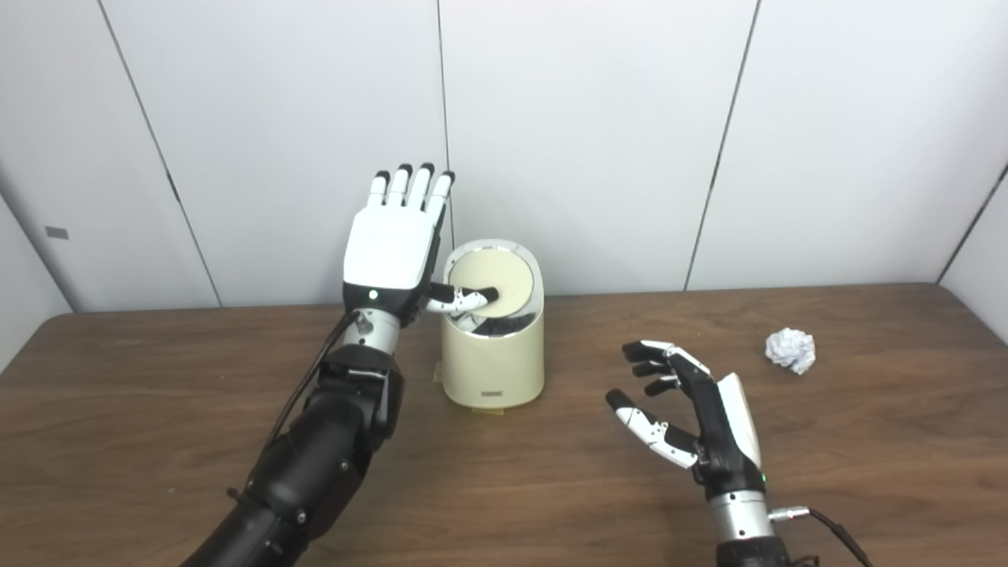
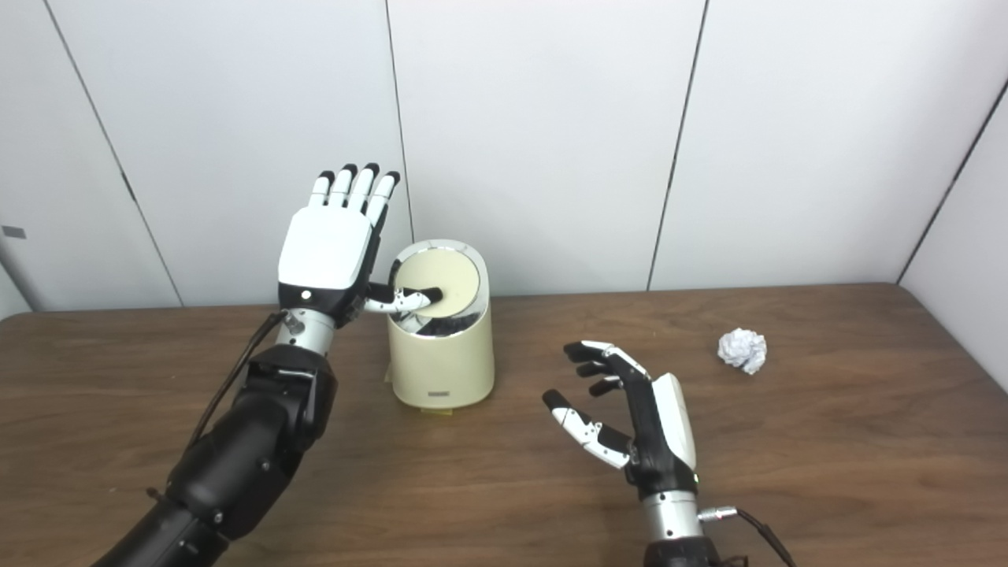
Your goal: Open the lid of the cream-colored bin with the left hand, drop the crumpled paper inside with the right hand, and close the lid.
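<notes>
The left hand (image 1: 391, 248), fingers spread, thumbs the tilted lid (image 1: 496, 279) of the cream bin (image 1: 494, 362); the right hand (image 1: 693, 413) hovers empty and half-curled, crumpled paper (image 1: 791, 350) far right.

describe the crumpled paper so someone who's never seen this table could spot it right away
On the brown wooden table, look to the far right, beyond the right hand. The crumpled paper lies there alone: a small white wrinkled ball, unlike the smooth cream-colored bin left of centre.
</notes>
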